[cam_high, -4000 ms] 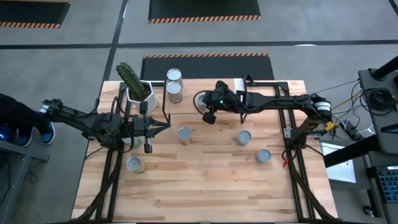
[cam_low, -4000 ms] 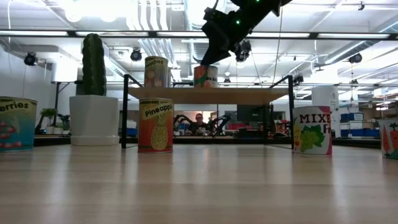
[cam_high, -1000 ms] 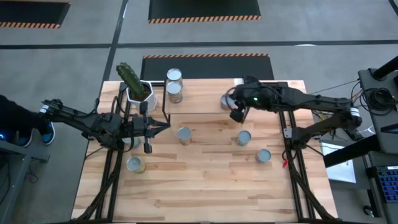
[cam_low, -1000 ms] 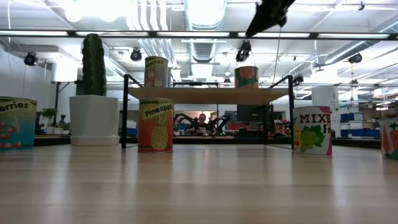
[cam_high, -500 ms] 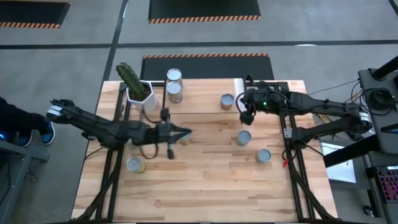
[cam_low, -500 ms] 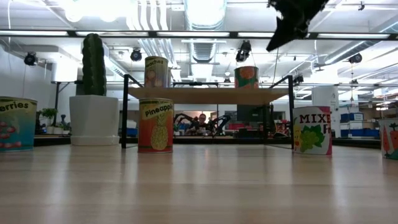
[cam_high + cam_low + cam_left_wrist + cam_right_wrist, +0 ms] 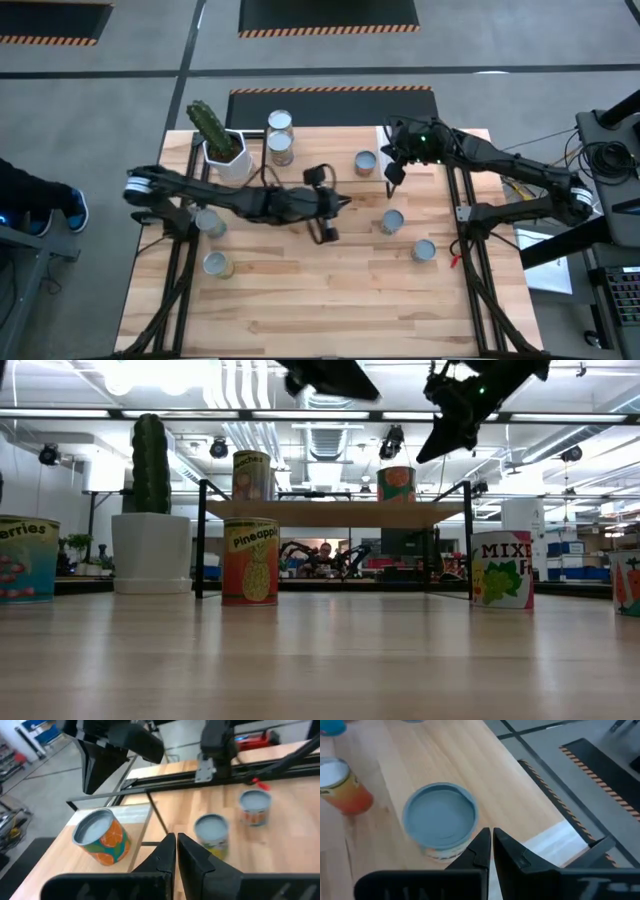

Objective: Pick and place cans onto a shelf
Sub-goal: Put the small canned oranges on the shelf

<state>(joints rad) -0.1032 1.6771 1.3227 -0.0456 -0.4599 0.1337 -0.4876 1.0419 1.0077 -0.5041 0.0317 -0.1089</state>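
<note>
Three cans [image 7: 280,122] [image 7: 365,162] stand on the shelf [image 7: 330,150]; beside it, our left gripper [image 7: 328,232] has jaws shut and empty above and to the right of the pineapple can [image 7: 250,561]. We should part them before descending squarely. Right gripper [image 7: 392,180] shut, empty.

my bench sits in a big robotics lab or workshop hall: bare concrete floor [image 7: 120,60] with black mats edged in orange hazard stripes [image 7: 330,91], exposed ceiling ducts and strip lights [image 7: 330,375], another robot rig with a person [image 7: 322,552] behind my wooden table [image 7: 330,300], cables and gear racks [image 7: 610,150] alongside.
</note>
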